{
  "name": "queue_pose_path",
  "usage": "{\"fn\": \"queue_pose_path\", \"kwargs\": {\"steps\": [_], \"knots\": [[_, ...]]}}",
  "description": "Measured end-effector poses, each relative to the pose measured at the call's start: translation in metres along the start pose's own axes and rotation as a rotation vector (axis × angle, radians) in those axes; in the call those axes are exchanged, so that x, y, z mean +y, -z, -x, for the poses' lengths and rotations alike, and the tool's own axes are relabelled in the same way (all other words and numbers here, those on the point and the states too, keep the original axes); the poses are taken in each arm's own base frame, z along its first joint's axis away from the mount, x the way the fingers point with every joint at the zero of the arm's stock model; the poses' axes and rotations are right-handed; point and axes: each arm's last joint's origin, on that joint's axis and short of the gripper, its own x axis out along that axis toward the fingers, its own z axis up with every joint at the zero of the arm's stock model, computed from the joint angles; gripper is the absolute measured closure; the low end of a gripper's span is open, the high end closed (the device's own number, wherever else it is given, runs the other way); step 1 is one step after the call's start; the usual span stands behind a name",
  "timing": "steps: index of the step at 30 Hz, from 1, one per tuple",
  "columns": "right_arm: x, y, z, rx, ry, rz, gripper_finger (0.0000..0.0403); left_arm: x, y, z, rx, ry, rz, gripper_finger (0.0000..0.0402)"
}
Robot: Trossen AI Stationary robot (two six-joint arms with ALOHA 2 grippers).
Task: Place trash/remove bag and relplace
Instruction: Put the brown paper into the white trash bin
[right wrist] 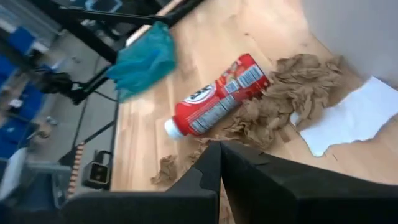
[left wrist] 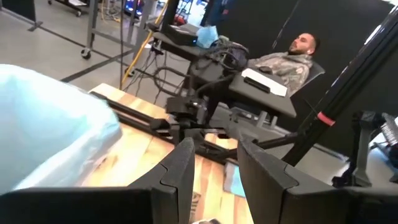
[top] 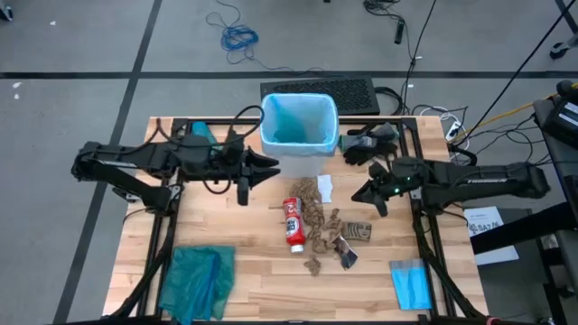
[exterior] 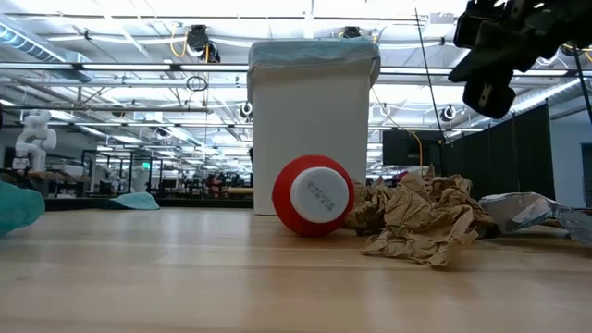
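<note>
Bin (top: 299, 126) at desk (top: 253, 271) far edge, bag (top: 293, 116) inside; trash (top: 321, 226) scattered just near of it; left claw (top: 271, 167) left, right claw (top: 361, 191) right.

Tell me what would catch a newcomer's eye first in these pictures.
Probably the white bin at the table's back edge, lined with a light-blue bag. Next comes the litter in front of it: a red-and-white bottle lying on its side beside crumpled brown paper scraps. The left gripper hangs open just left of the bin, and the right gripper is shut above the table, right of the litter.
</note>
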Motion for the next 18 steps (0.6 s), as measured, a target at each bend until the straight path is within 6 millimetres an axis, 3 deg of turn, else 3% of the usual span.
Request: {"fn": "queue_pose_path", "kwargs": {"steps": [10, 14, 18], "knots": [[0.015, 0.022, -0.046, 0.086, 0.102, -0.016, 0.0398, 0.005, 0.0, 0.022, 0.061, -0.024, -0.098, 0.0283], [0.017, 0.024, -0.062, 0.084, 0.089, -0.002, 0.0364, 0.007, 0.0, 0.029, 0.078, -0.03, -0.104, 0.0283], [0.005, 0.03, -0.073, 0.121, 0.209, -0.043, 0.0312, 0.007, 0.0, 0.034, 0.085, -0.021, -0.104, 0.0283]]}}
